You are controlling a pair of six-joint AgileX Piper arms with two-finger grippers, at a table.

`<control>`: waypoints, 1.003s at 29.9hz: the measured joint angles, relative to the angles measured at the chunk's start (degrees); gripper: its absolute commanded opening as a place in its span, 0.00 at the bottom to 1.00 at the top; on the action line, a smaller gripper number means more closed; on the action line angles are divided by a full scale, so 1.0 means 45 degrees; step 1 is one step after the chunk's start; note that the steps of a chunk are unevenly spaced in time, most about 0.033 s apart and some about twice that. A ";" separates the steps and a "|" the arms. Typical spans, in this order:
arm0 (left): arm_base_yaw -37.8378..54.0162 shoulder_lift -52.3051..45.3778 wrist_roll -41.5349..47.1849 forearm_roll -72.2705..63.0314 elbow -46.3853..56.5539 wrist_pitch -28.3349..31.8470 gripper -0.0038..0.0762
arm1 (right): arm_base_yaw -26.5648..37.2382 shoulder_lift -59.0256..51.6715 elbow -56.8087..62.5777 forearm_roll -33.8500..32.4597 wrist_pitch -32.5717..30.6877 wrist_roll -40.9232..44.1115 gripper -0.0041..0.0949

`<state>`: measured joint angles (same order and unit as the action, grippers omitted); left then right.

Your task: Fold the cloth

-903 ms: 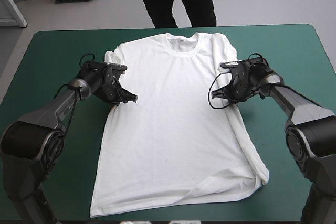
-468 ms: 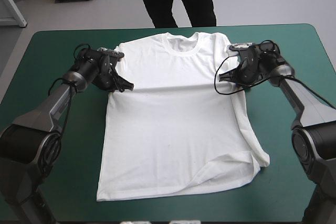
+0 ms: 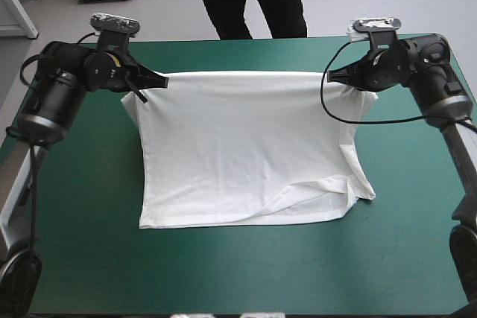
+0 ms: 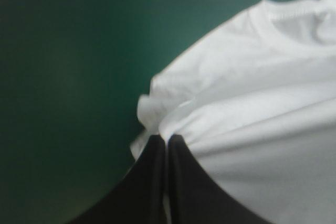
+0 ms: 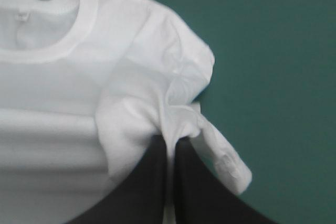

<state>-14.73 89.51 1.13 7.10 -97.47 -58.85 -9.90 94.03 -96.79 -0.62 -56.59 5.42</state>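
T-shirt (image 3: 246, 147): white, at the middle of the teal-green table (image 3: 74, 206), hem end flat on the cover, far part lifted along a taut straight edge. Left gripper (image 3: 151, 80) and right gripper (image 3: 337, 77) each pinch one end of that edge; the collar (image 5: 86, 24) lies ahead of the fingers.

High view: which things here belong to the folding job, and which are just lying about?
Part of the job:
- the white short-sleeved cloth T-shirt, held stretched between the pincers
- the left black two-fingered pincer, shut on one side of it
- the right black two-fingered pincer, shut on the other side

Just there:
- the teal-green table cover, only the surface underneath
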 measured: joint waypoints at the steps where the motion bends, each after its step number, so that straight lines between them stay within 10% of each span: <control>1: 0.0000 -0.0227 0.0000 -0.0020 -0.0092 -0.0067 0.04 | 0.0000 -0.0238 -0.0057 0.0017 -0.0037 0.0000 0.02; 30: 0.0000 -0.4680 -0.0252 -0.2200 -0.1446 -0.0232 0.04 | 0.0063 -0.5086 -0.1363 0.1831 -0.0707 -0.0669 0.02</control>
<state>-14.73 68.45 0.00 -2.80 -103.98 -59.89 -9.61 71.14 -102.92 7.62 -59.77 2.41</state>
